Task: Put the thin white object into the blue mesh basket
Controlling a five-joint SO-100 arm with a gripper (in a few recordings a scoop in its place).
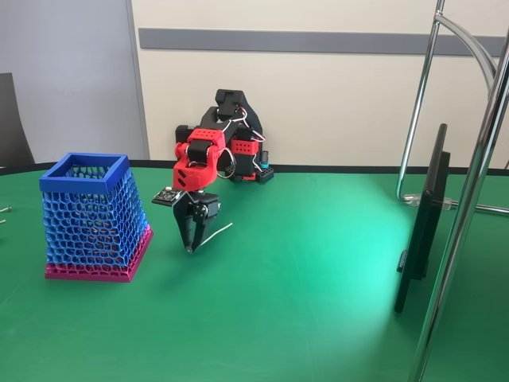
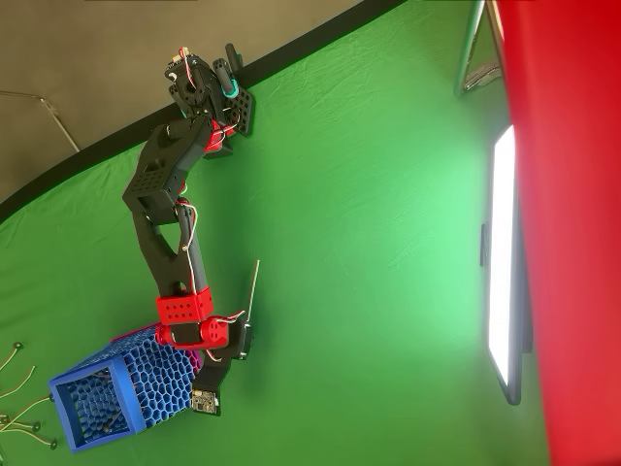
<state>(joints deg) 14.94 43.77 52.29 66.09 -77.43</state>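
Note:
The blue mesh basket point(image 1: 94, 213) stands upright on the green table at the left, with a solid blue rim and a pink base; in the overhead view the basket point(image 2: 107, 393) is at the lower left. My red and black gripper point(image 1: 189, 248) points straight down just right of the basket, with its tips near the table. Its fingers meet on the near end of the thin white object point(image 1: 216, 234). The stick slants away to the right, low over the table. From overhead the gripper point(image 2: 243, 340) sits beside the basket, and the thin white object point(image 2: 252, 291) runs out from it toward the arm's base.
A dark flat screen point(image 1: 423, 219) stands on edge at the right, beside chrome stand legs point(image 1: 469, 183). Several thin wires point(image 2: 15, 388) lie at the table's left edge. A large red shape point(image 2: 572, 194) blocks the overhead view's right side. The arm's base point(image 1: 238, 147) sits at the back.

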